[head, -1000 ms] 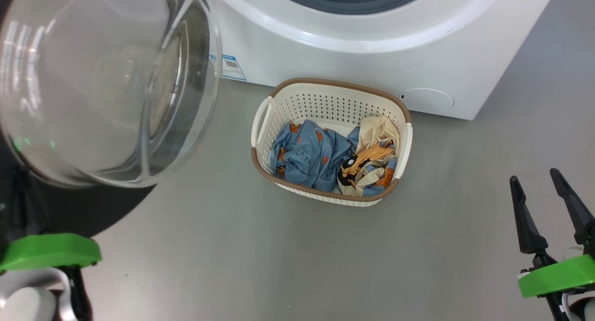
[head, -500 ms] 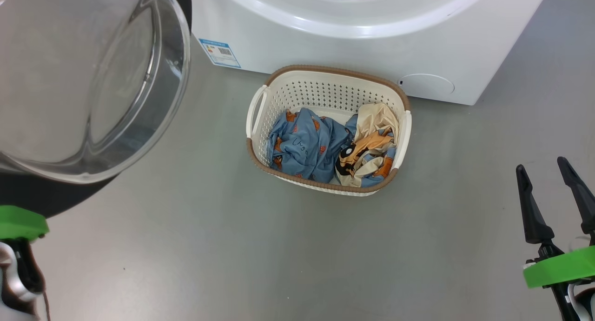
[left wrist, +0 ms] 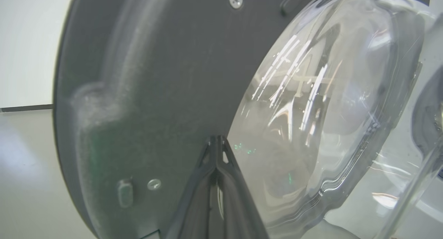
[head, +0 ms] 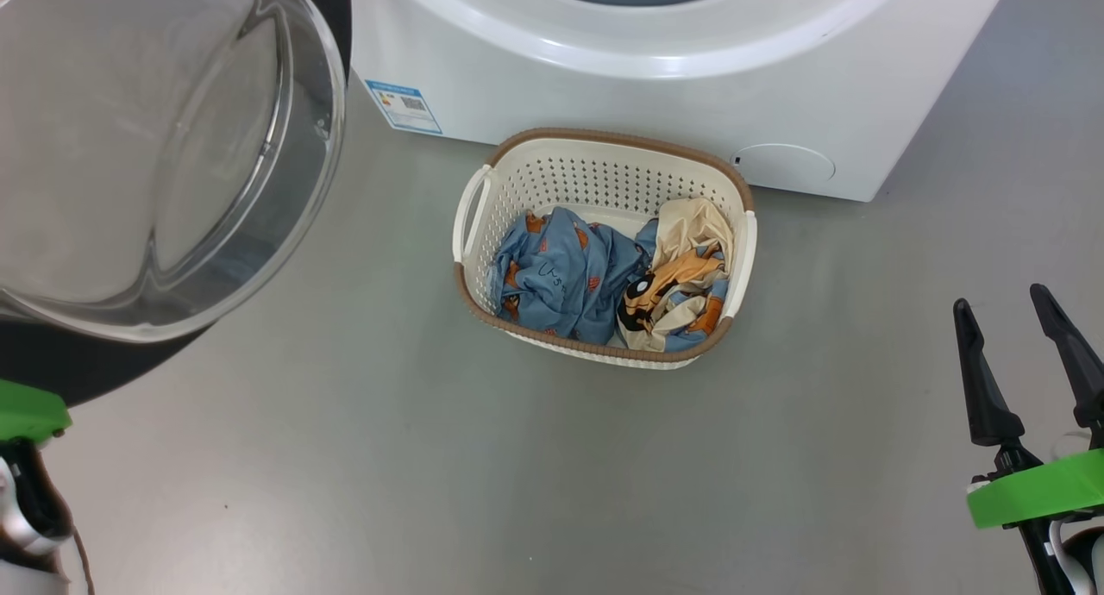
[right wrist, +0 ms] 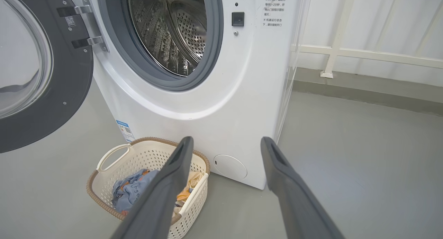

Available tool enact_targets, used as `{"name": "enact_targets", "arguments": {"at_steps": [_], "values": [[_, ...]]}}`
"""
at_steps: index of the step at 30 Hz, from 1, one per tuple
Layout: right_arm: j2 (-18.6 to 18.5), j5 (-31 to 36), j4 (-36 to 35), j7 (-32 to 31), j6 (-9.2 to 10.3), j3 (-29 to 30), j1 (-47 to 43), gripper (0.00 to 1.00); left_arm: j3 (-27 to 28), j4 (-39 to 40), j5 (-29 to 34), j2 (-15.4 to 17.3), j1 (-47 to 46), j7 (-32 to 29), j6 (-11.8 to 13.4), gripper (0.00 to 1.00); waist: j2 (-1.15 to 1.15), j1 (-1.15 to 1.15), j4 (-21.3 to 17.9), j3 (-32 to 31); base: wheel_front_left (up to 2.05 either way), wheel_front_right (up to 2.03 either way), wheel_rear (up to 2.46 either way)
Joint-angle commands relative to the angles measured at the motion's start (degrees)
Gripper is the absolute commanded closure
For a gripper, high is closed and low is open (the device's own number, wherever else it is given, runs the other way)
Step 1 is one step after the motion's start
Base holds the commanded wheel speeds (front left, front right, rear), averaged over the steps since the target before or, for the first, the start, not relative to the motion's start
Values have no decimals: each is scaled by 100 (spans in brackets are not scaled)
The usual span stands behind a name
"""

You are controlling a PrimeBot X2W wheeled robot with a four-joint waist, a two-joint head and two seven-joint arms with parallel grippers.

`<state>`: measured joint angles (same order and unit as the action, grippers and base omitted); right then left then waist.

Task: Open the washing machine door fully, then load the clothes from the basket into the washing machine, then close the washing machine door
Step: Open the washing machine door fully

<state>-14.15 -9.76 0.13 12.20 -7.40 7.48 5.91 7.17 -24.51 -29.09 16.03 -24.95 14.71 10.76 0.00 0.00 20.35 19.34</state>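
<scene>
The washing machine door [head: 147, 147] stands swung out at the upper left, its clear glass bowl bulging towards me. My left gripper [left wrist: 216, 139] is shut, with its tips close against the door's dark inner face [left wrist: 138, 93] beside the glass; I cannot tell if they touch. The washing machine [head: 655, 86] shows its steel drum [right wrist: 173, 27] uncovered. On the floor before it, the basket [head: 604, 159] holds the clothes: a light blue piece [head: 569, 276] and a cream, orange and black piece [head: 681, 276]. My right gripper [head: 999, 296] hangs open and empty, right of the basket.
Grey floor [head: 388, 457] spreads in front of and right of the basket. A blue label [head: 404, 105] and a round filter cover [head: 783, 162] sit low on the machine's front. A white railing [right wrist: 363, 55] runs along the wall right of the machine.
The door has swung further out from the machine's front, and my left arm's green mount has moved left with it. The head view has shifted a little. The right gripper stays open.
</scene>
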Motion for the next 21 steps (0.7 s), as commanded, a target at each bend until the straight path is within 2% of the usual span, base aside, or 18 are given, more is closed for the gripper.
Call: {"name": "enact_targets", "arguments": {"at_steps": [1, 3, 9, 12, 21], "values": [[-25, 6, -128, 27, -9, -152, 52, 0, 355, 276, 172, 221, 130, 29, -41, 100, 0, 0, -9, -29, 0, 0, 0], [-10, 9, -122, 33, -9, -155, 44, 0, 409, 375, 238, 150, 218, 29, -41, 100, 0, 0, -10, -44, 0, 0, 0], [108, 31, -100, 71, -9, -216, -24, 0, 621, 1250, 664, -391, 880, 29, -34, 100, 0, 0, -18, -162, 0, 0, 0], [159, 40, -109, 89, -9, -255, -52, 0, 668, 1771, 859, -633, 1212, 29, -132, 100, 0, 0, -37, -234, 0, 0, 0], [335, 58, -163, 122, -9, -350, -208, 0, 181, 2970, 1473, -1082, 2189, 29, -402, 100, 0, 0, -140, -525, 0, 0, 0]]}}
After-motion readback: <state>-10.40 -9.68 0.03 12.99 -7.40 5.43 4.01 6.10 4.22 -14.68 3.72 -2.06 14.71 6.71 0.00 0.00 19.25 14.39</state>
